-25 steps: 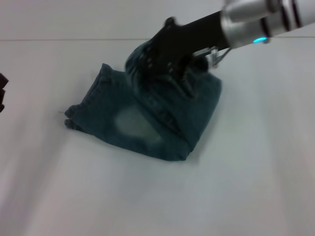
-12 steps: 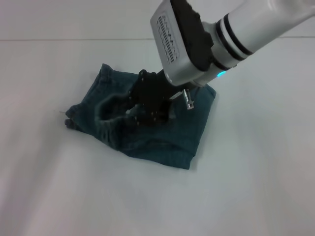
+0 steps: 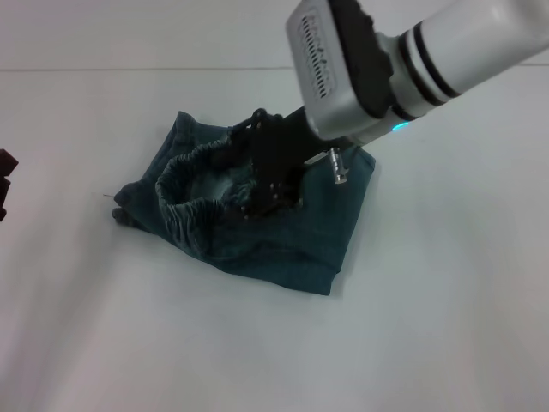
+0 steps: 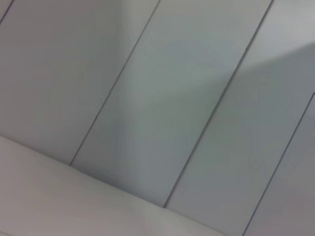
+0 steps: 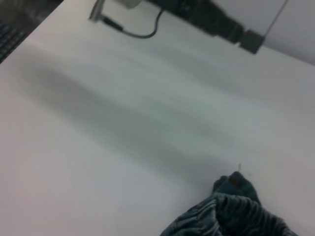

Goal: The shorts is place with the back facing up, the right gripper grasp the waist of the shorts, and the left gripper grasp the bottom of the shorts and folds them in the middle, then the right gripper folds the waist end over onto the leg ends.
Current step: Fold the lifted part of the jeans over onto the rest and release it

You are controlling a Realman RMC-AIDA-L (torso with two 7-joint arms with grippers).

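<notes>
The blue denim shorts [image 3: 296, 236] lie folded in the middle of the white table. The ruffled waist of the shorts [image 3: 184, 193] is turned over toward the left, forming a puckered loop on top of the fabric near the leg ends [image 3: 129, 206]. My right gripper [image 3: 262, 193] hangs low over the garment, its black claw touching the cloth just right of the waist loop. The same gathered waist [image 5: 236, 216] shows in the right wrist view. Only a dark sliver of my left gripper [image 3: 4, 184] shows at the left edge, away from the shorts.
The white table [image 3: 429, 326] spreads around the shorts on all sides. In the right wrist view a dark part with a cable [image 5: 202, 17] sits at the table's far side. The left wrist view shows only pale wall panels [image 4: 172, 98].
The right arm carried the waist leftward over the shorts and came down. The pale patch is now covered, and the waist loop rests wider on the fabric.
</notes>
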